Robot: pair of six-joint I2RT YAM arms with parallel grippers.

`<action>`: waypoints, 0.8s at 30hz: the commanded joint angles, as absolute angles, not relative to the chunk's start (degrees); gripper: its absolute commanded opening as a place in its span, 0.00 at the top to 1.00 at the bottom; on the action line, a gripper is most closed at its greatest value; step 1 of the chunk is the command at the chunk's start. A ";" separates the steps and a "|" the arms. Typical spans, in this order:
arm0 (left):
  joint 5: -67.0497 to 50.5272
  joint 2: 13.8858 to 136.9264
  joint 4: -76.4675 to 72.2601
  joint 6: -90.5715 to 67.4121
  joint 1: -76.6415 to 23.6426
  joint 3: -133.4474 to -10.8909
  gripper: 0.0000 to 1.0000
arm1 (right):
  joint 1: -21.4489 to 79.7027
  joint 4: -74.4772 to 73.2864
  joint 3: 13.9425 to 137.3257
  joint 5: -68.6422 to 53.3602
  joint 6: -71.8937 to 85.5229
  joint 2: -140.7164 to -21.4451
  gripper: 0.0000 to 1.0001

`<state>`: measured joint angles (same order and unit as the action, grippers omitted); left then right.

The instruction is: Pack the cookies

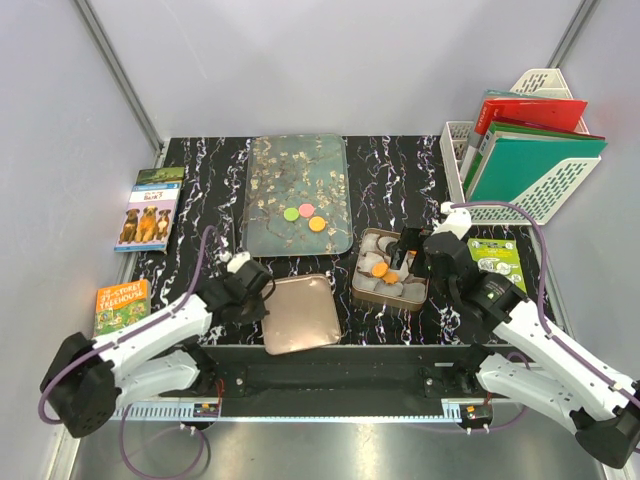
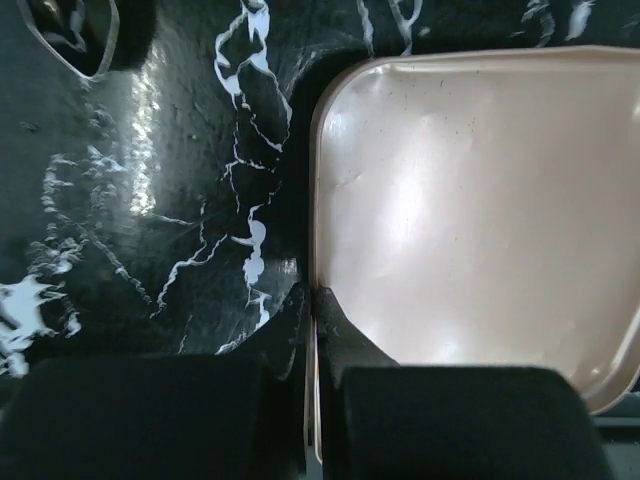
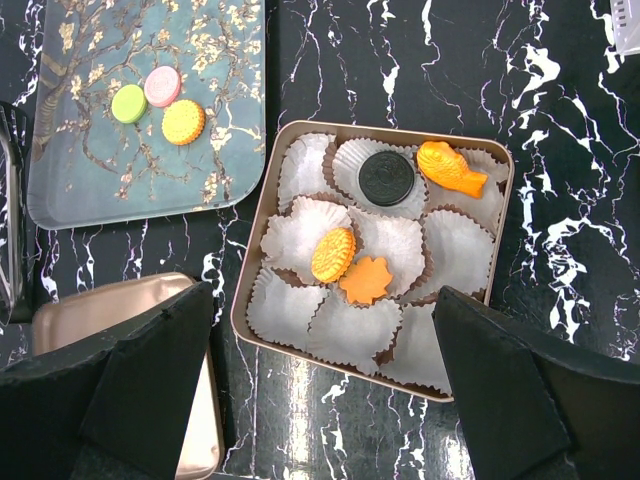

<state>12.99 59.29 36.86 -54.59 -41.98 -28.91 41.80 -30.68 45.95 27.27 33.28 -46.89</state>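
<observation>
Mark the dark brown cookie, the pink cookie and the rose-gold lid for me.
dark brown cookie (image 3: 386, 178): right wrist view, centre of its face.
pink cookie (image 3: 162, 86): right wrist view, centre of its top.
rose-gold lid (image 2: 470, 200): left wrist view, middle of its flat panel.

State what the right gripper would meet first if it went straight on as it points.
Likely an empty wrapper in the tin, near the leaf cookie; the right gripper hangs open above; depth unclear.
</observation>
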 commanded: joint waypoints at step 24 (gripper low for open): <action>43.68 63.89 9.00 -18.92 -42.54 -60.04 1.00 | 41.75 -33.83 62.83 24.61 33.31 -49.39 0.00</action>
<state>36.47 62.89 32.16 -29.80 -42.30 -58.59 41.78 -32.82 57.60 26.04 31.99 -48.18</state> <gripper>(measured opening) 0.012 0.994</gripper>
